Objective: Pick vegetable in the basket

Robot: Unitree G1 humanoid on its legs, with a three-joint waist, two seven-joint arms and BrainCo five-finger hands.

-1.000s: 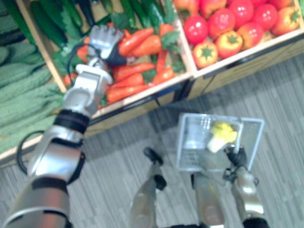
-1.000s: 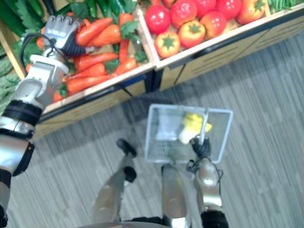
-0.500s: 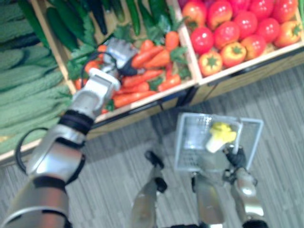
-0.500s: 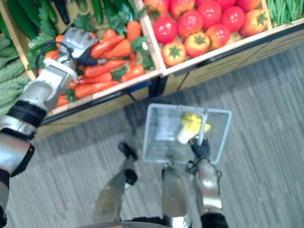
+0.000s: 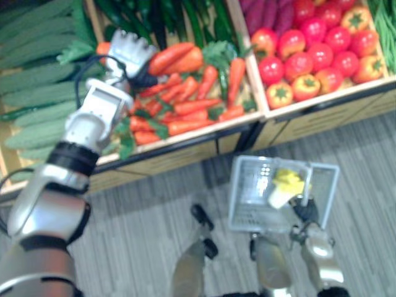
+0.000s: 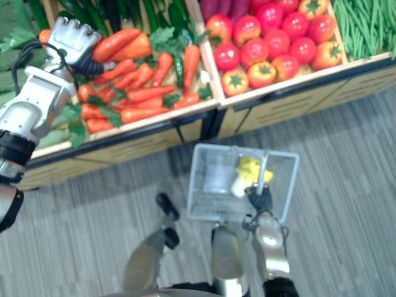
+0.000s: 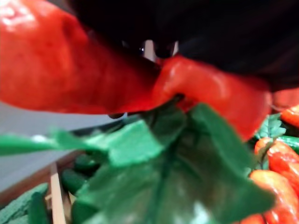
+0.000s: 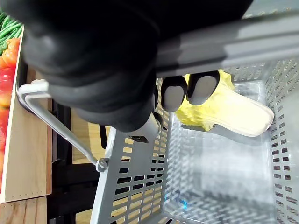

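Observation:
My left hand (image 5: 132, 49) hovers over the back left of the carrot crate (image 5: 185, 133), curled round an orange carrot (image 5: 168, 57) with green leaves. A second carrot lies against it. In the left wrist view the carrot (image 7: 70, 70) and its leaves show right under the dark hand cover (image 7: 210, 28). My right hand (image 6: 260, 199) grips the handle (image 8: 224, 46) of a grey plastic basket (image 5: 240, 198) held low over the floor. A pale yellow leafy vegetable (image 5: 283, 185) lies inside the basket (image 8: 140, 186), just past my fingers (image 8: 174, 92).
Red and orange tomatoes (image 5: 309, 62) fill the crate to the right of the carrots. Bumpy green gourds (image 5: 37, 93) lie to the left, dark cucumbers (image 5: 173, 18) behind and green beans (image 6: 365, 28) at the far right. Grey plank floor (image 6: 346, 185) lies before the stand.
The whole view has shifted, bringing more of the stand into sight. My left hand, now holding the carrot, has moved toward the crate's back left. The basket hangs as before.

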